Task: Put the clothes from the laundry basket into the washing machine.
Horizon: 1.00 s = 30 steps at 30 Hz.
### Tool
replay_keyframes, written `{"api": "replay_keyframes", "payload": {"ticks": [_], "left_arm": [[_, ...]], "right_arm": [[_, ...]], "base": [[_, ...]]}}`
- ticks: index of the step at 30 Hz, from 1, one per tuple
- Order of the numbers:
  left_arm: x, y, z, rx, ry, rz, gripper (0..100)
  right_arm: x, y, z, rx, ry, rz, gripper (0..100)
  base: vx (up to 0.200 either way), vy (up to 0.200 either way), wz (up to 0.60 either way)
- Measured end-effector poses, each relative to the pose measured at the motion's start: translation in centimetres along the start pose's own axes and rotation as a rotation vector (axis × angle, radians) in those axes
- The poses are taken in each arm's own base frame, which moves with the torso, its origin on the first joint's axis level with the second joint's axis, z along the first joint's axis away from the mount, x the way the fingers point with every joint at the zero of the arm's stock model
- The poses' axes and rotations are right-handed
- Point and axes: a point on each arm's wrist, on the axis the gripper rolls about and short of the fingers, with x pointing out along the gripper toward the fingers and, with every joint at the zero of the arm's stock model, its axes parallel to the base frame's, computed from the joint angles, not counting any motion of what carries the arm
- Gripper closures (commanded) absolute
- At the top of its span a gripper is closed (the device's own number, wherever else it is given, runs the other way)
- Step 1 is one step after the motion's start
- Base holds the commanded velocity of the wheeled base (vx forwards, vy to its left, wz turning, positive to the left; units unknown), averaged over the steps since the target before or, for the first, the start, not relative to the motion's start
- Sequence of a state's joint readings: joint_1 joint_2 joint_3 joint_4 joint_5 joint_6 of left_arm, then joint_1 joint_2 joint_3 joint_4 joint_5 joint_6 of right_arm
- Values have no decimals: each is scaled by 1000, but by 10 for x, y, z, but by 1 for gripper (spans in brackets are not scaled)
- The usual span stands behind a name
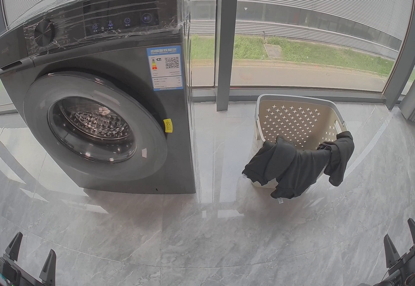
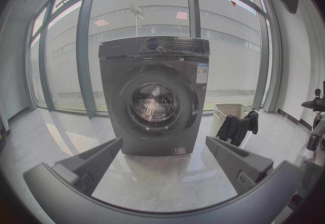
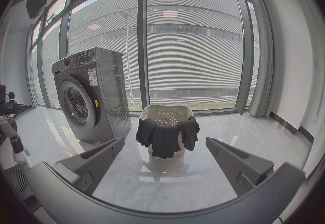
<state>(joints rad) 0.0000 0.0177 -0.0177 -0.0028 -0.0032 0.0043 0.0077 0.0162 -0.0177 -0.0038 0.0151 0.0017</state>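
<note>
A dark grey washing machine (image 1: pixel 103 83) stands on the floor at the left, its round door (image 1: pixel 93 127) shut. To its right sits a beige laundry basket (image 1: pixel 298 120) with dark clothes (image 1: pixel 294 166) draped over its front rim. My left gripper (image 1: pixel 30 258) is low at the near left, open and empty, facing the washing machine (image 2: pixel 152 96). My right gripper (image 1: pixel 400 241) is low at the near right, open and empty, facing the laundry basket (image 3: pixel 167 116) and clothes (image 3: pixel 166 136) some way off.
Tall windows (image 1: pixel 302 19) with a dark pillar (image 1: pixel 227 31) run behind the machine and basket. Glossy grey marble floor (image 1: pixel 216 235) lies open between me and both. A curtain (image 3: pixel 260 65) hangs at the far right.
</note>
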Motion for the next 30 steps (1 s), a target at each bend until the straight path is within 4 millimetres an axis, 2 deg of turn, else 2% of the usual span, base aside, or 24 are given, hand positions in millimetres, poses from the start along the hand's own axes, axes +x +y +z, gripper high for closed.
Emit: {"api": "replay_keyframes", "payload": {"ticks": [28, 30], "left_arm": [[0, 0, 0, 0, 0, 0, 0], [0, 0, 0, 0, 0, 0, 0]], "right_arm": [[0, 0, 0, 0, -1, 0, 0], [0, 0, 0, 0, -1, -1, 0]], "base": [[0, -200, 0], [0, 0, 0]]}}
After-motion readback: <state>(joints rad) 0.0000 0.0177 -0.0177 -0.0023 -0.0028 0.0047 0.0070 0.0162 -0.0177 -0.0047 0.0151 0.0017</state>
